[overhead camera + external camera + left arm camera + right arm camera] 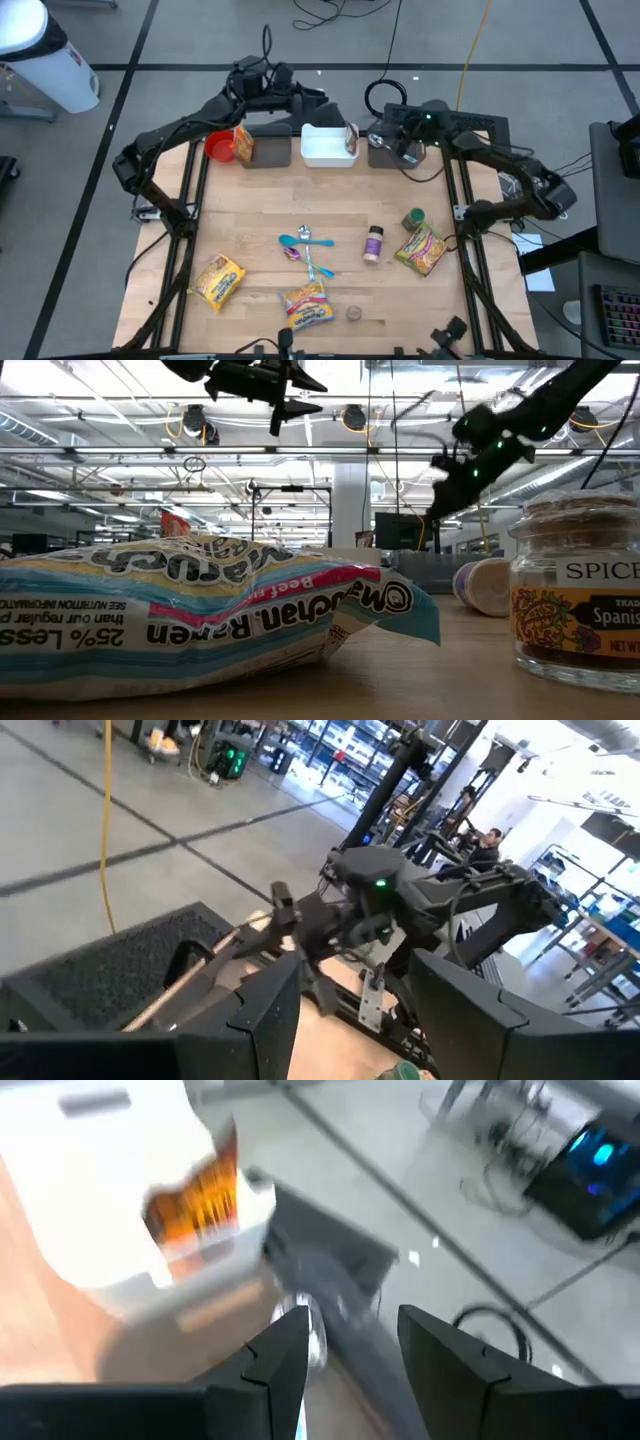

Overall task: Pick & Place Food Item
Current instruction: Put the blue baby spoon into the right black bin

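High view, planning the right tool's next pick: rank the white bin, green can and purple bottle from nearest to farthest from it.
From the right tool, at the table's back:
1. White bin, beside it.
2. Green can, right side.
3. Purple bottle, nearer the middle.
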Tool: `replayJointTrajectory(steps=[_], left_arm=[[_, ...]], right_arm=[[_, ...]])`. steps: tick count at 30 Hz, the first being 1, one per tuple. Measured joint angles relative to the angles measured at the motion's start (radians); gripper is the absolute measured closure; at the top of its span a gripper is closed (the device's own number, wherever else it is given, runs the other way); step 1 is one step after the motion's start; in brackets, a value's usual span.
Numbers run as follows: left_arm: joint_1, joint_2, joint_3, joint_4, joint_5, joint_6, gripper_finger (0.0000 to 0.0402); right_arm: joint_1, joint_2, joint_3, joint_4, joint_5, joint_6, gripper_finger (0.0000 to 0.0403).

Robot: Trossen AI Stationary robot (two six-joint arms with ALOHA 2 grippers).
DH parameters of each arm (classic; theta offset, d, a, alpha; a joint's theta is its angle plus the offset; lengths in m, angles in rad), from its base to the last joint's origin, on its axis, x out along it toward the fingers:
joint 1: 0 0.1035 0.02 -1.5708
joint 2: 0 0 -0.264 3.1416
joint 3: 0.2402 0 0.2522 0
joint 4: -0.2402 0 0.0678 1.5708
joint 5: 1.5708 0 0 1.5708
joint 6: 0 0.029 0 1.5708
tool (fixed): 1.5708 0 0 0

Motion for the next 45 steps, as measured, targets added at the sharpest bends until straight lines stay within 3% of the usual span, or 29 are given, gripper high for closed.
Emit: replayJointTrajectory(steps=[6,11,18,22,27,32,38,45], left_arm=[[0.001,-0.089,0.000,-0.082,0.019,0.070,0.0206],[0.000,-0.205,0.000,-0.262,0.016,0.151,0.0206],[-0.030,-0.329,-0.026,-0.472,0.009,0.228,0.0206],[-0.060,-0.411,-0.175,-0.407,0.009,0.203,0.0206],[-0.088,-0.536,-0.445,-0.171,0.008,0.069,0.0206],[-0.116,-0.650,-0.658,-0.029,0.008,-0.059,0.0206],[-0.166,-0.752,-0.796,-0.026,0.009,-0.099,0.0206],[-0.222,-0.772,-0.866,-0.027,-0.025,-0.109,0.0206]], right_arm=[[0.052,-0.182,0.000,0.014,-0.001,0.175,0.0255],[0.120,-0.301,0.000,0.053,-0.004,0.366,0.0258],[0.282,-0.337,0.000,0.100,-0.005,0.589,0.0259],[0.403,-0.300,0.000,0.112,0.029,0.628,0.0261],[0.575,-0.214,0.000,0.156,0.217,0.687,0.0257],[0.718,-0.094,0.000,0.345,0.346,0.690,0.0260],[0.808,0.056,0.000,0.548,0.367,0.790,0.0263],[0.859,0.204,0.000,0.729,0.367,0.974,0.0262]])
